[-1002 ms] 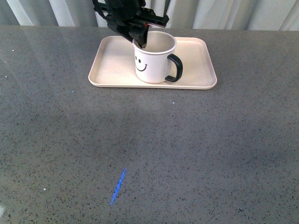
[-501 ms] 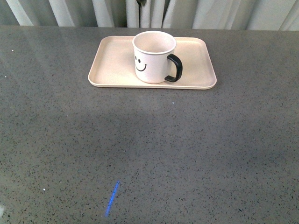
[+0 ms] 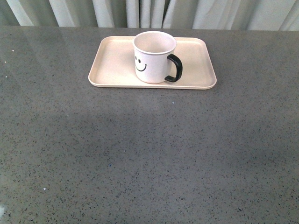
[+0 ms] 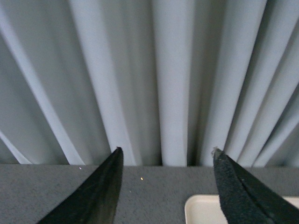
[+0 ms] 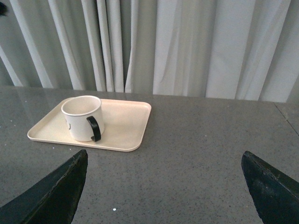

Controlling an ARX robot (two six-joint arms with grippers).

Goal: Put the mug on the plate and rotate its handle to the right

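White cylindrical mug with a black smiley face (image 3: 154, 58) stands upright on the pale pink-beige rectangular plate with a low rim (image 3: 112, 65), upper centre of the front frame, about mid-plate and slightly toward the near rim. Glossy black C-shaped handle (image 3: 175, 68) points to frame right, angled a little toward the camera. Judgement: both steps look done; at most a small trim of the handle angle remains. Nothing touches the mug, and neither arm shows in the front view. Left pincer (image 4: 167, 151): jaws spread wide, empty, facing the pale grey pleated curtain (image 4: 173, 70), with only a corner of the plate in its view. Right pincer (image 5: 164, 154): jaws spread wide too, empty, over the grey speckled stone counter (image 3: 149, 154), well apart from the mug.
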